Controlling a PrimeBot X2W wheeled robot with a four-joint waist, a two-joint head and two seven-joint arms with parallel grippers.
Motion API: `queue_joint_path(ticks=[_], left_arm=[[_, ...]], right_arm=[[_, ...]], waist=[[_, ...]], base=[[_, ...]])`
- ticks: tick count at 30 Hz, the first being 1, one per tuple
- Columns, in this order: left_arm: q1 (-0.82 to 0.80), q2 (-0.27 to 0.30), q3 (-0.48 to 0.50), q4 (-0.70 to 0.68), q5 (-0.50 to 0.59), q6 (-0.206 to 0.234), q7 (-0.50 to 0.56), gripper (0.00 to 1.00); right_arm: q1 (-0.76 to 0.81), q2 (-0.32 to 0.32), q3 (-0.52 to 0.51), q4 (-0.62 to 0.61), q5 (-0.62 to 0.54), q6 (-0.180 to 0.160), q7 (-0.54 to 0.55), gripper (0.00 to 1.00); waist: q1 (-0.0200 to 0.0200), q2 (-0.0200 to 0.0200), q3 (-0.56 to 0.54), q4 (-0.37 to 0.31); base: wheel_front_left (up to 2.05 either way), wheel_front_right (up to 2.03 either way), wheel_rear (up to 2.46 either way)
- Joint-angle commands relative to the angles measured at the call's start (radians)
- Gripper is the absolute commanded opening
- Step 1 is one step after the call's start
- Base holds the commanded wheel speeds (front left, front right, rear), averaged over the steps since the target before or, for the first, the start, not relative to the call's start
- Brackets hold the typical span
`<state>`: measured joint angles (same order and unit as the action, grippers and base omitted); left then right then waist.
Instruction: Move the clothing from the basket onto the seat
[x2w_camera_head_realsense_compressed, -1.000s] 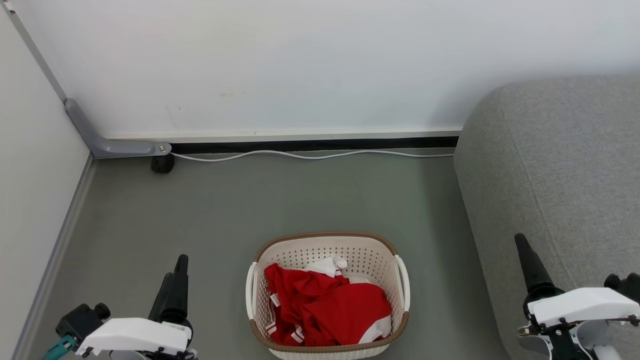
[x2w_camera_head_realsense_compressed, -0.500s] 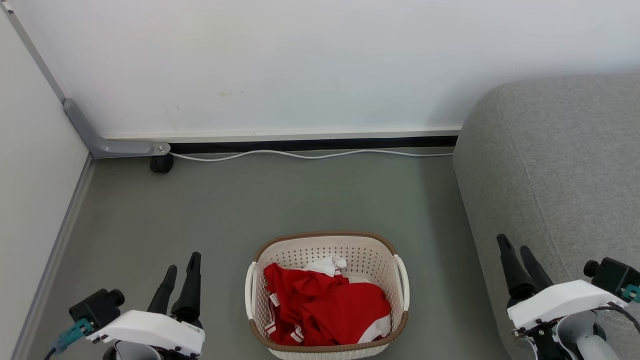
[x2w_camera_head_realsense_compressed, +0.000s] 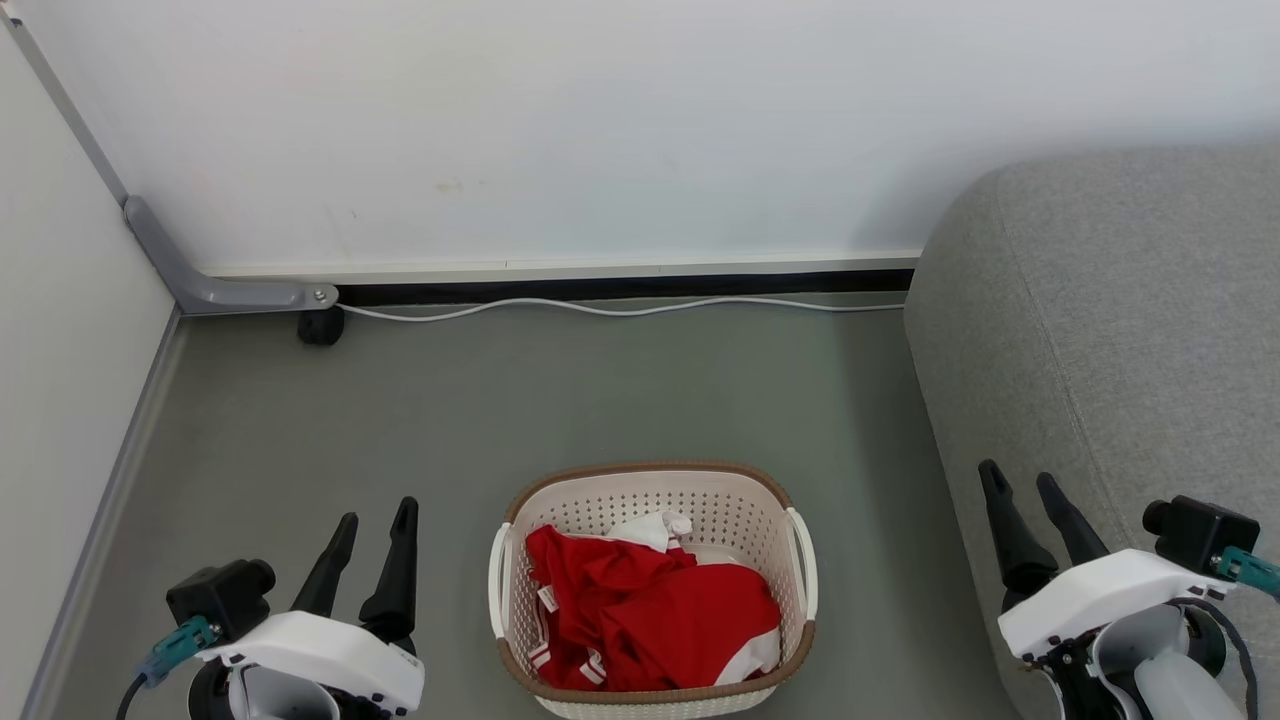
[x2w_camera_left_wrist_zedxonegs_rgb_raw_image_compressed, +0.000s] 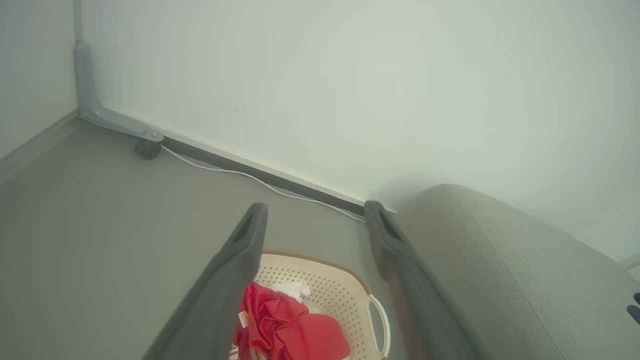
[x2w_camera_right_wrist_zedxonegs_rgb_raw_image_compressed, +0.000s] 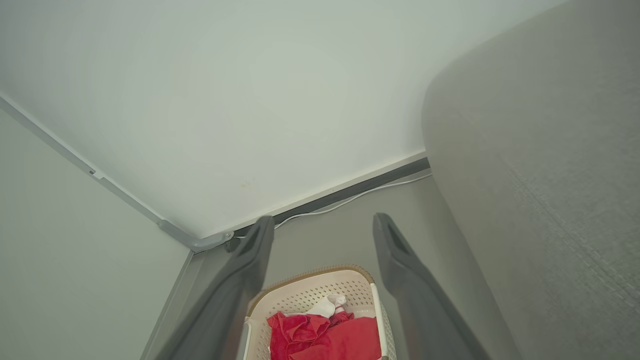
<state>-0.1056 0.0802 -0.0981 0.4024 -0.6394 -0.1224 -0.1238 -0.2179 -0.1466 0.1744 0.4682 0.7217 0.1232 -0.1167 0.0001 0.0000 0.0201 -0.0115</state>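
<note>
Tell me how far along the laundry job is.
Nothing looks done: the red clothing all lies in the basket, and the grey seat, where visible, carries none. Nothing is in hand; the left gripper and right gripper stand open either side of the basket. Every garment is left to move.

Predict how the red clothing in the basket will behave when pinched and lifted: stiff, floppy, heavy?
Likely floppy: the clothing lies crumpled in folds, so it should drape and trail from a pinch. Probably light, since it looks like thin fabric. The pieces seem to overlap in the basket, so lifting one may drag another along.
</note>
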Motion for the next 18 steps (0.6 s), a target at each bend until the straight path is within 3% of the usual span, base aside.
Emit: queue_joint_path(ticks=[1, 18], left_arm=[[-0.060, 0.018, 0.017, -0.019, 0.036, -0.005, -0.012, 1.00], [-0.074, 0.012, 0.042, 0.008, 0.241, -0.006, -0.062, 1.00]], right_arm=[[-0.049, -0.018, 0.020, -0.017, -0.035, 0.006, -0.019, 1.00], [-0.071, -0.018, -0.009, 0.023, -0.242, 0.007, -0.069, 1.00]], waist=[[-0.0001, 0.0000, -0.001, 0.000], [-0.0001, 0.0000, -0.005, -0.004]], base=[[0.00, 0.00, 0.00], [0.00, 0.00, 0.00]])
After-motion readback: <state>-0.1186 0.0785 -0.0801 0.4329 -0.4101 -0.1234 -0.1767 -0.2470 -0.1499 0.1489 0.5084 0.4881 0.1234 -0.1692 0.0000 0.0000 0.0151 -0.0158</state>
